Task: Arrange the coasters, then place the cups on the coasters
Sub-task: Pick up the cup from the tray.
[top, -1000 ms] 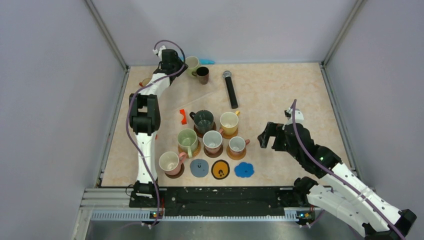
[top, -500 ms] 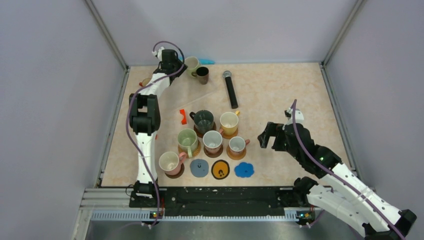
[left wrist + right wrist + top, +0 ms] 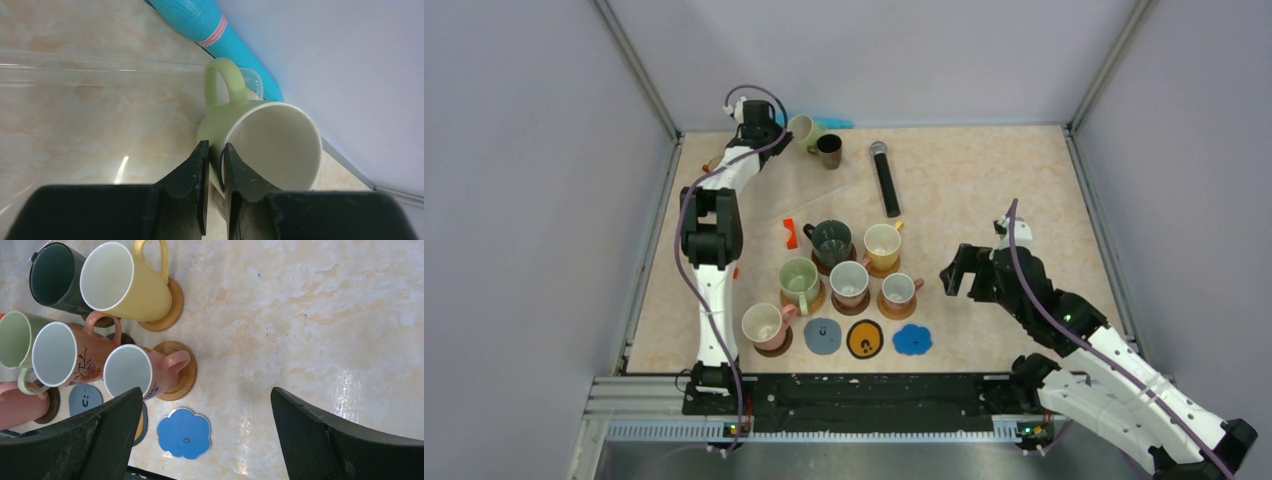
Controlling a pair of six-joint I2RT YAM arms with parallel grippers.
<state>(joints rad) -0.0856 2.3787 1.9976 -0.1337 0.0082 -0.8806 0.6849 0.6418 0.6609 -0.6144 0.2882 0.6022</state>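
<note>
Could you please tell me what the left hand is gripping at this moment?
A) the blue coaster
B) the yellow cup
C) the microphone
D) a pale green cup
D: in the left wrist view, the left hand pinches the rim of the pale green cup.

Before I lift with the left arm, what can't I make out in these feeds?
- Left wrist: the pale green cup's base is hidden by its own body and the left gripper, so I cannot tell whether it is lifted.
- Top view: a small brownish object sits mostly behind the left arm.
- Right wrist: the black-and-yellow coaster is mostly behind the right gripper.
</note>
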